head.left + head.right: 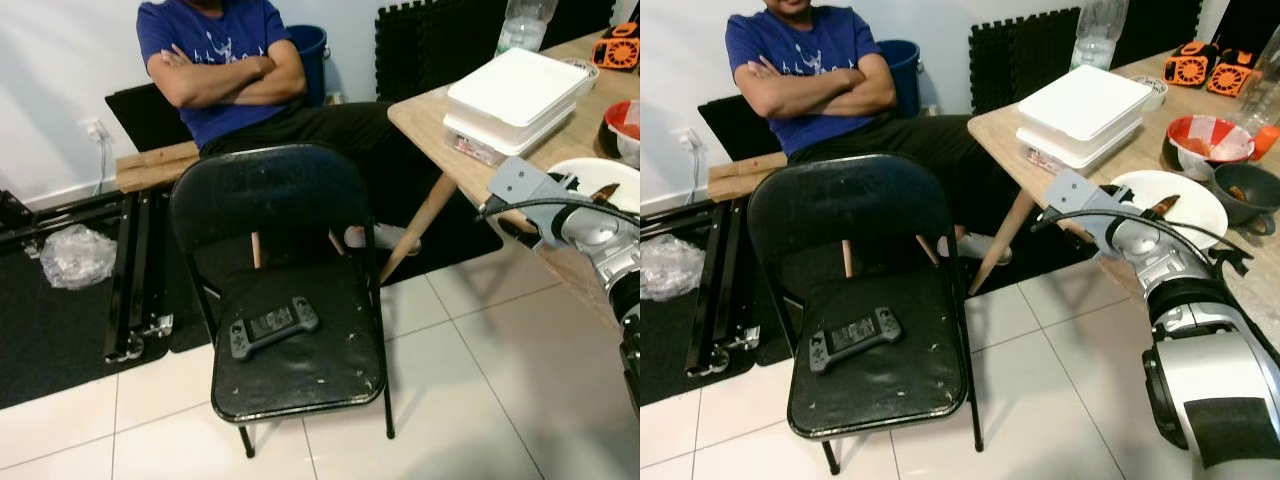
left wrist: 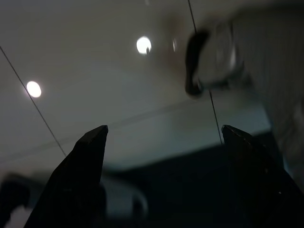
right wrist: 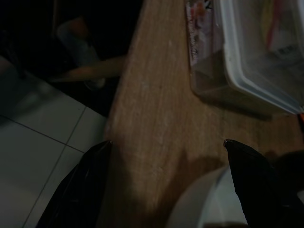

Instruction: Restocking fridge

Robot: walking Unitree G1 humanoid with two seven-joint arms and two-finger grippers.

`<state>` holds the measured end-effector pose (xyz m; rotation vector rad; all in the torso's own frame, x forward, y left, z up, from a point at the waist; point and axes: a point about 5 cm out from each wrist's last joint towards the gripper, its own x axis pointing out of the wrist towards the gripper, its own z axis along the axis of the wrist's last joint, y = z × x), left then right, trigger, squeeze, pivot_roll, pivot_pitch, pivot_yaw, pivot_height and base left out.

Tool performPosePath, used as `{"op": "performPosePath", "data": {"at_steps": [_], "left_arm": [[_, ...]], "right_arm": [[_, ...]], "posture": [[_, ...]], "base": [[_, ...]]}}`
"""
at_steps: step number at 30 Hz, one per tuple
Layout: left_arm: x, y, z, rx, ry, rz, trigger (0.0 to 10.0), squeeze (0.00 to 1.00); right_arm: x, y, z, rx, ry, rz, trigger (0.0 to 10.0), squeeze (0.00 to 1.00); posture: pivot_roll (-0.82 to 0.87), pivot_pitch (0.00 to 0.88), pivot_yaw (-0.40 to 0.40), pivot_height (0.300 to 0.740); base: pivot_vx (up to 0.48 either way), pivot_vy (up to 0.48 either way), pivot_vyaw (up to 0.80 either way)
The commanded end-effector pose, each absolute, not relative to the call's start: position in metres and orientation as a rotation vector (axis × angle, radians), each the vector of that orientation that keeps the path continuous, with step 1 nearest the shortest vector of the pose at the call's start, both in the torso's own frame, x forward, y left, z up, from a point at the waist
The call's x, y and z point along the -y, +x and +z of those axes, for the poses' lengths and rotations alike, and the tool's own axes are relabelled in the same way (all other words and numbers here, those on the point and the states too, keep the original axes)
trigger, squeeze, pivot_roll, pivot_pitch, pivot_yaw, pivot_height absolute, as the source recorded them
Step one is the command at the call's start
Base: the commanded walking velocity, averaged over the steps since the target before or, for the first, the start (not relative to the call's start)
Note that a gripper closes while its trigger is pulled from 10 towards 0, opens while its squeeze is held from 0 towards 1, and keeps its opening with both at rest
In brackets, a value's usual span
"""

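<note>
Left gripper point(image 2: 161, 142): my fingers spread wide, hanging over floor tile.
Right gripper point(image 3: 166, 152): wide apart, I'm above the wooden table point(image 1: 1000, 125) edge, beside the white plate point(image 1: 1185, 195).
Chair point(image 1: 290, 350): game controller point(image 1: 272, 326) on seat.
Stacked food containers point(image 1: 1080, 120): far, on table.
Person point(image 1: 225, 65): seated beyond.

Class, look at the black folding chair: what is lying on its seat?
A dark handheld game controller lies on the seat of the folding chair, left of the middle, with pale specks around it. The floor directly under the seat is hidden.
</note>
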<state>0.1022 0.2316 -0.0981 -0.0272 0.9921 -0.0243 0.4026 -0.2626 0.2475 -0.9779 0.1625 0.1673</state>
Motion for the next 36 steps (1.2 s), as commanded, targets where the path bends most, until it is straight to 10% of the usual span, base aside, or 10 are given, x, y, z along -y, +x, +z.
{"op": "performPosePath", "data": {"at_steps": [1,14,36], "left_arm": [[-0.246,0.097,-0.095,-0.993,-0.018,0.021,10.0,0.0],[-0.245,0.105,-0.094,-0.98,-0.004,0.036,10.0,0.0],[-0.241,0.098,-0.098,-1.016,0.0,0.012,10.0,0.0]], "right_arm": [[0.269,0.401,0.252,-0.156,-0.961,0.143,10.0,0.0],[0.258,0.403,0.294,0.023,-0.781,0.223,10.0,0.0],[0.278,0.398,0.287,-0.237,-0.758,0.235,10.0,0.0]], "posture": [[0.07,0.291,0.09,0.74],[0.05,0.285,0.09,0.74],[0.04,0.267,0.088,0.74]], "base": [[0.0,0.0,0.0],[0.0,0.0,0.0],[0.0,0.0,0.0]]}}
